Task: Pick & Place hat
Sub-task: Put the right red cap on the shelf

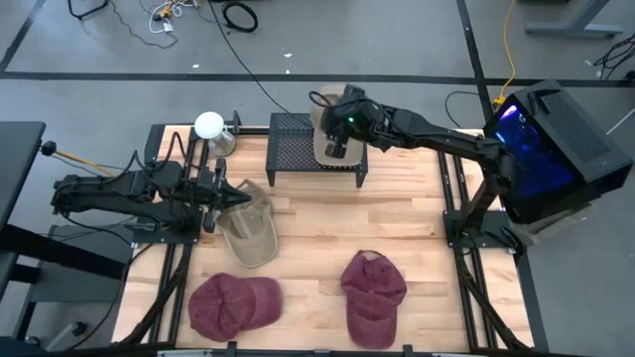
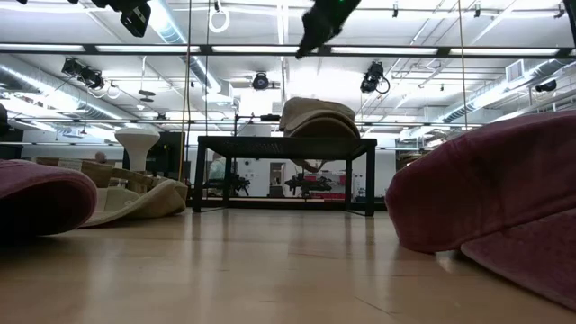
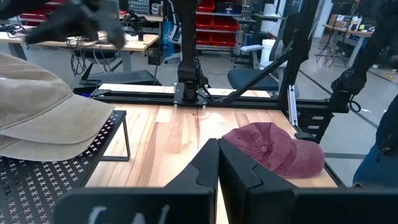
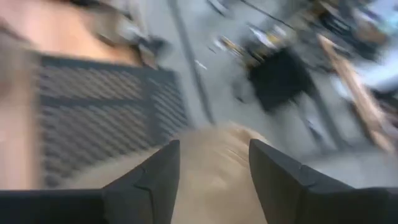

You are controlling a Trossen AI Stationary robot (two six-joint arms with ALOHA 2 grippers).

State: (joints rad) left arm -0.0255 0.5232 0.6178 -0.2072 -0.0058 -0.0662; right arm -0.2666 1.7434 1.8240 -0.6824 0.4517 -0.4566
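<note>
A tan hat (image 1: 329, 139) lies on the black mesh rack (image 1: 293, 149) at the table's far middle; in the low view the hat (image 2: 317, 115) rests on the rack's top. My right gripper (image 1: 337, 117) hangs open just above it, clear of it in the low view (image 2: 310, 40). In the right wrist view its two fingers stand apart over the hat's crown (image 4: 211, 168). A second tan hat (image 1: 248, 230) lies on the table at the left. My left gripper (image 1: 226, 198) waits shut over that hat's far edge.
Two maroon hats lie near the front edge, one left (image 1: 233, 302) and one right (image 1: 375, 293). A white round object (image 1: 210, 127) stands at the far left corner. Bare wood shows between the rack and the maroon hats.
</note>
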